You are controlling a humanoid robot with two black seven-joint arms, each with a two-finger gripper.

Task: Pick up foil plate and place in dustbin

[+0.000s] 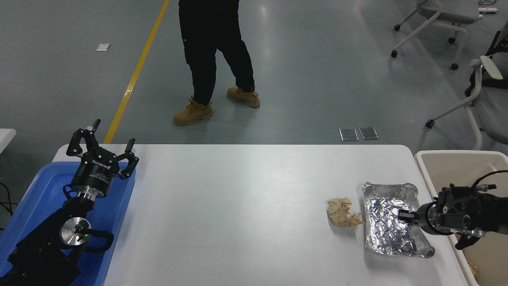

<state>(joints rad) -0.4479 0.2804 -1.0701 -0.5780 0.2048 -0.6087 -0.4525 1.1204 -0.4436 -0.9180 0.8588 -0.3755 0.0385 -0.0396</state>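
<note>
Right gripper (pixel 401 215): over the foil plate's right half, finger state not discernible. White table (pixel 238 206), beige dustbin (pixel 440 161) at its right edge, blue tray (pixel 37 190) under the parked, spread-fingered left gripper (pixel 101 147). Foil plate (pixel 387 222) lying on the table near the dustbin; tan paper wad (pixel 342 212) just left of it.

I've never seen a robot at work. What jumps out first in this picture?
Probably the shiny foil plate near the table's right edge, with the right gripper reaching over it from the side. A crumpled tan paper wad lies just left of it, and the beige dustbin stands past the table's right edge. The left gripper is parked over a blue tray.
</note>
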